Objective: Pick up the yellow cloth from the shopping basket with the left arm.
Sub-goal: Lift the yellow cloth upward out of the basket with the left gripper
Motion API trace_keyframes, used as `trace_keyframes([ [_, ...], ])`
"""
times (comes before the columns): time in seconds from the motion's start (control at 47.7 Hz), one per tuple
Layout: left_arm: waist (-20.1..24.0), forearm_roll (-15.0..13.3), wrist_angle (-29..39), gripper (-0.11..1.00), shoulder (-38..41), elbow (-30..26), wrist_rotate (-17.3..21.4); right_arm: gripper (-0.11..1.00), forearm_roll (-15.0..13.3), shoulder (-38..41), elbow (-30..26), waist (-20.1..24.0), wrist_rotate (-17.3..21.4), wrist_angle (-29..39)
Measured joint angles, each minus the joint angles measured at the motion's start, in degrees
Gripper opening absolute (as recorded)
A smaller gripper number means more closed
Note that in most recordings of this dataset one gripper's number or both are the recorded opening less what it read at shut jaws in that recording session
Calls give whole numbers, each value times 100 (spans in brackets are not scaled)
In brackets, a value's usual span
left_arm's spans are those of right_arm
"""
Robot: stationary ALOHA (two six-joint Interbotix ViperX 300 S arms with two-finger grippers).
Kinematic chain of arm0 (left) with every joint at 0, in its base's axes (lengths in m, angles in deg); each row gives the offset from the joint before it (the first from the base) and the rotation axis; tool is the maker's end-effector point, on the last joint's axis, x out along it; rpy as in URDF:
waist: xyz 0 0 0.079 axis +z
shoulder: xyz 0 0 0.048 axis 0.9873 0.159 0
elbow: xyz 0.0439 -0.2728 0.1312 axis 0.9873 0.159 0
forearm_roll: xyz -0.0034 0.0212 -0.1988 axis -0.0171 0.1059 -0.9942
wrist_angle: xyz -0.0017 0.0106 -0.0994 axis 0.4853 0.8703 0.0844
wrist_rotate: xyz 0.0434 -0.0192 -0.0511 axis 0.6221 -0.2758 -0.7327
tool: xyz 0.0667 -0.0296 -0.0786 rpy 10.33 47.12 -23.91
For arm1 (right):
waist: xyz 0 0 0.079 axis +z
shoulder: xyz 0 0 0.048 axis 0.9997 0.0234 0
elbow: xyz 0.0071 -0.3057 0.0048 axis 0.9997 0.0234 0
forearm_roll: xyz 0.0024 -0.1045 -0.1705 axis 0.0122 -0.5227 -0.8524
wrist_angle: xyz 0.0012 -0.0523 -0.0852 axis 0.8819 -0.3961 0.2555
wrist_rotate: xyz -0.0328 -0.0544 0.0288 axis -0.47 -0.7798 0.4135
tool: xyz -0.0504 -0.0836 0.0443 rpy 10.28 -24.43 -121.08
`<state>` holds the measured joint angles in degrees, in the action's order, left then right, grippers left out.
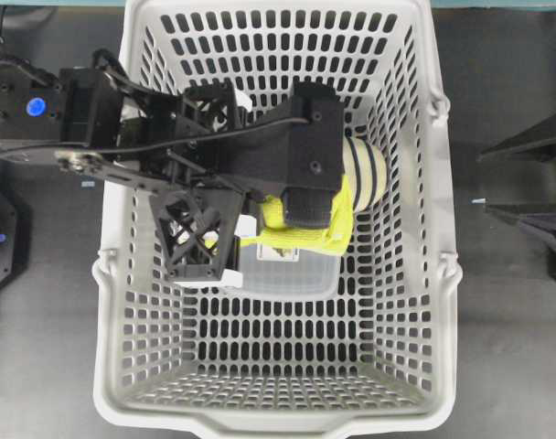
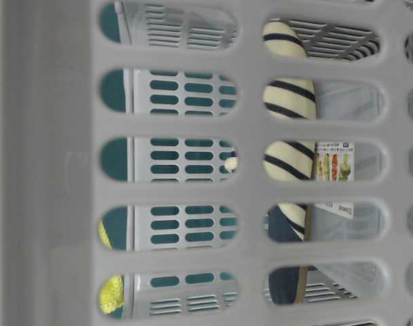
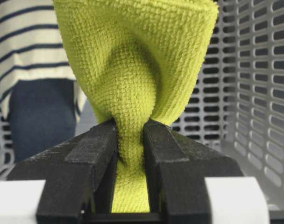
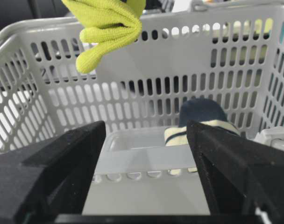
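From overhead, the grey shopping basket (image 1: 278, 402) sits on a dark surface (image 1: 49, 366). The left arm (image 1: 159, 146) reaches in over the basket's left wall, and below its wrist a bunch of the yellow cloth (image 1: 301, 233) shows, near the middle of the basket. Just beside the cloth, to the right, lies a cream slipper with navy stripes (image 1: 368, 172). A clear plastic container (image 1: 287, 270) rests on the basket floor below the cloth. The right claw (image 1: 534, 178) stays outside the basket at the right edge, its two fingers spread well apart.

From table level, the view looks through the slots of the basket wall. The striped slipper (image 2: 288, 159) is seen through them, and a small patch of yellow cloth (image 2: 111, 293) shows at the lower left.

In the left wrist view, the left claw (image 3: 130, 154) is clamped narrow on a pinched fold of the cloth (image 3: 132, 60), which fans out beyond the black fingers (image 3: 81, 154). The slipper (image 3: 30, 46) lies behind.

In the right wrist view, the right claw (image 4: 146, 158) stands wide, nothing between its fingers. The cloth (image 4: 107, 28) hangs near the top, level with the basket rim (image 4: 235, 9), clear of the container (image 4: 137, 154).
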<state>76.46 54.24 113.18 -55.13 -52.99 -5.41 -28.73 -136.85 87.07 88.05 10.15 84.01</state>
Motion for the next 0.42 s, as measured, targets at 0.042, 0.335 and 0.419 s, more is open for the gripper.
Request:
trace_keyframes([
  [0.042,0,0,-18,14,0,9,0,68,0,0,0,0,0,0],
  [0.335,44,0,-35,14,9,53,9,68,0,0,0,0,0,0],
  [0.419,44,0,-35,14,0,70,9,68,0,0,9,0,0,0],
])
